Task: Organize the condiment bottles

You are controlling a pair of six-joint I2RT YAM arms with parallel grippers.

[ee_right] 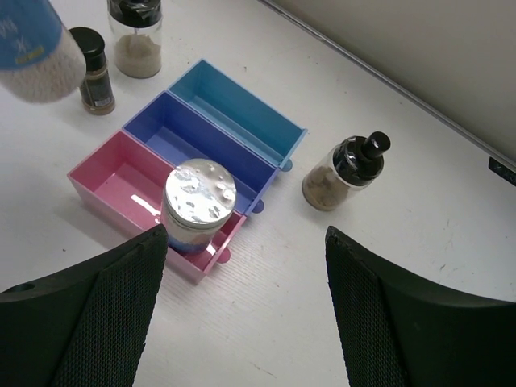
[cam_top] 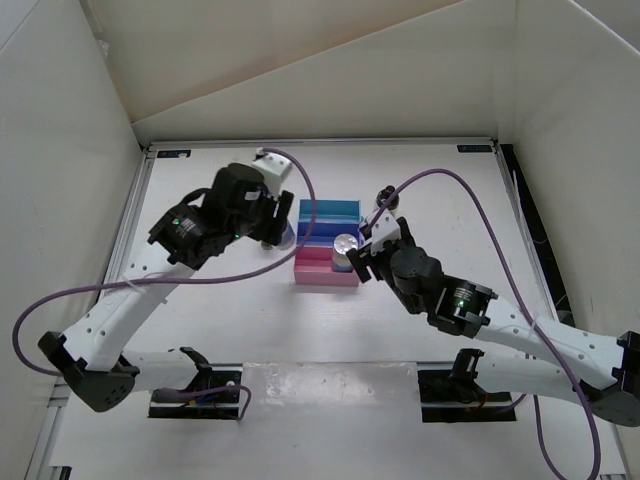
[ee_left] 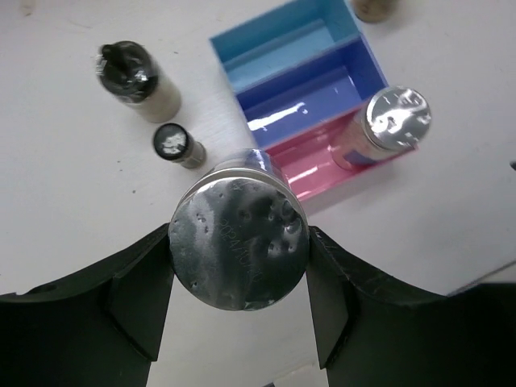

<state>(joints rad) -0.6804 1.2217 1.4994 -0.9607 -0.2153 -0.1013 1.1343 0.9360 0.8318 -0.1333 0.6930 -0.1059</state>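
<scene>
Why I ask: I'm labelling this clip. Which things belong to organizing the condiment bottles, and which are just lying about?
Job's things:
silver-topped bottle clamped in the left gripper
second silver-topped bottle standing in the pink compartment
pump-capped bottle, black-capped shaker and small dark jar on the table

Just there:
stepped rack, merely the holder
purple cables

Dimpled shiny metal shaker top (ee_left: 239,242), glossy plastic rack (ee_right: 201,139), matt white tabletop (ee_right: 266,322)

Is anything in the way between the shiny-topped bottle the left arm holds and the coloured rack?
Nothing visible does. Bare table lies between the held bottle and the rack. Another silver-topped bottle fills one end of its pink tray; the rest is free.
</scene>
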